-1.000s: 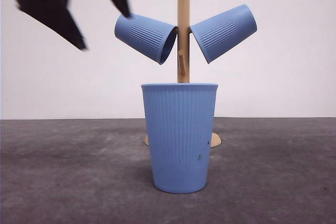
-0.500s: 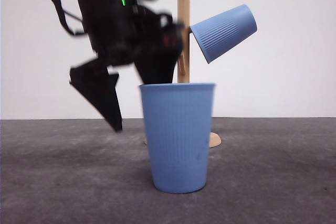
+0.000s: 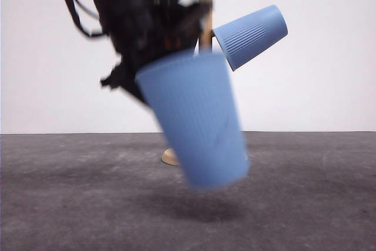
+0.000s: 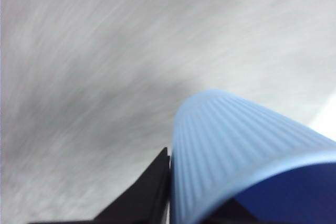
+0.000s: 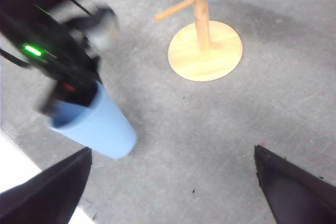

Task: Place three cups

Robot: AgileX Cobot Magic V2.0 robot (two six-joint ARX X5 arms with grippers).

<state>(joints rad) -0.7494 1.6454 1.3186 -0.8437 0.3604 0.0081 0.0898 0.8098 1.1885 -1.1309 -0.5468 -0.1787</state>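
Cups, three, light-blue ribbed. Front view: one cup (image 3: 197,124) lifted off the table (image 3: 70,204), tilted, rim gripped by the left gripper (image 3: 161,57); second cup (image 3: 251,34) hangs on the wooden stand (image 3: 205,4); third hidden behind the arm. Left wrist view: jaws clamped on the held cup's (image 4: 236,156) rim, one finger outside the wall. Right wrist view: right gripper (image 5: 170,184) jaws wide apart, empty, above the table near the stand's base (image 5: 206,51). Progress, judged: two cups hung, one in transit.
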